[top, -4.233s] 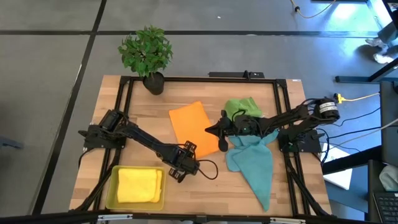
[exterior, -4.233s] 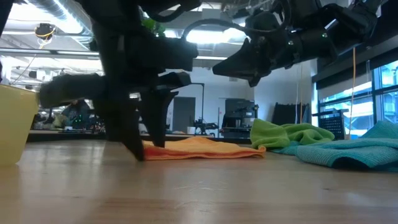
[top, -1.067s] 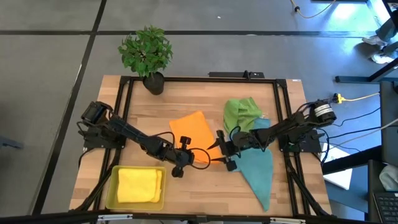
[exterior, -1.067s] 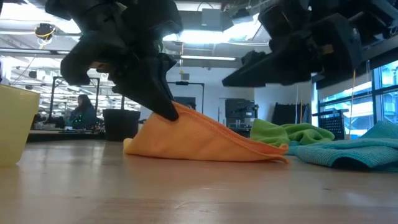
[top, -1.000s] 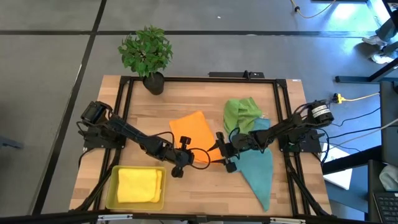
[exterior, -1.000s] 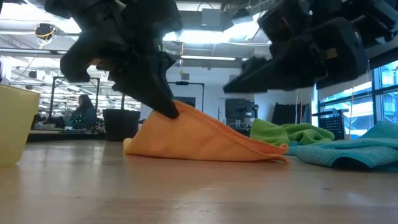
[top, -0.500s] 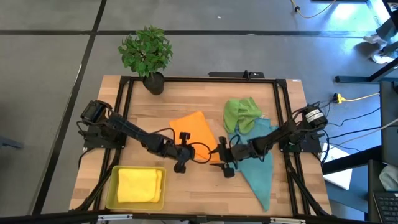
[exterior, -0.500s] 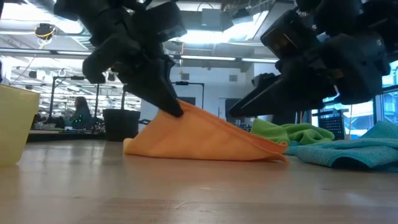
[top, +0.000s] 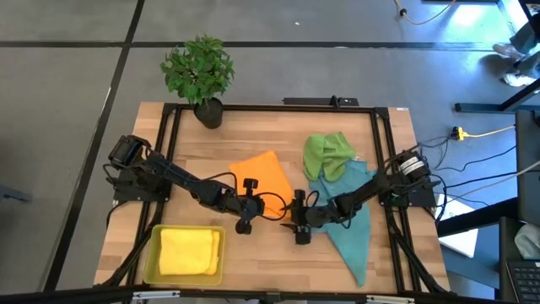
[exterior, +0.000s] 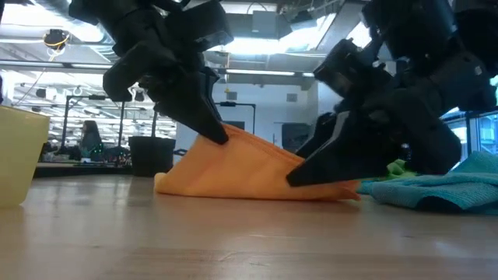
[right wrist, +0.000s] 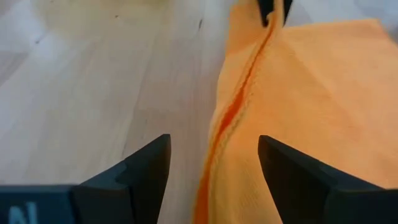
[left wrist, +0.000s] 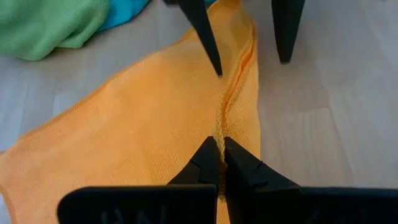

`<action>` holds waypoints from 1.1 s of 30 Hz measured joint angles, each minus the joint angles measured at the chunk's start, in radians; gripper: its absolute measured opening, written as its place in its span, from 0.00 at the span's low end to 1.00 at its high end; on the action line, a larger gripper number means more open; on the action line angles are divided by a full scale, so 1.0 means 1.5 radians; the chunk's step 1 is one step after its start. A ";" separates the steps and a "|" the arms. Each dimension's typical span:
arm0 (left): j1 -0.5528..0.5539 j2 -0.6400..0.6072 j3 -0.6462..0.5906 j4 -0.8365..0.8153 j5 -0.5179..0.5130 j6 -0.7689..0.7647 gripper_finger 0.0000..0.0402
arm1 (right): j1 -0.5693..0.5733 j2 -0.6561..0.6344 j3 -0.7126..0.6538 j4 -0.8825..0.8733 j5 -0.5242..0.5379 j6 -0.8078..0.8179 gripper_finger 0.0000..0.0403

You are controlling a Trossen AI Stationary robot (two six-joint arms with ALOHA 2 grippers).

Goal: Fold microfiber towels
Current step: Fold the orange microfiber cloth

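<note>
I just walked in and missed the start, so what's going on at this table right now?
Two robot arms are folding an orange towel in the middle of the table. The left gripper is shut on the towel's near edge and holds it raised off the wood. The right gripper is open at the same edge, one finger on each side, not yet closed. A green towel and a teal towel wait on the right, and a yellow towel lies in the yellow tray.

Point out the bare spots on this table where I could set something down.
Bare wood lies between the potted plant and the green towel; another strip runs from the yellow tray to the teal towel. The middle is crowded: the orange towel, the left claw pinching it, and the open right claw.
</note>
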 joint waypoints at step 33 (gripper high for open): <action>-0.039 -0.038 0.000 -0.157 -0.018 -0.070 0.00 | 0.017 -0.037 0.011 -0.129 0.033 0.018 0.58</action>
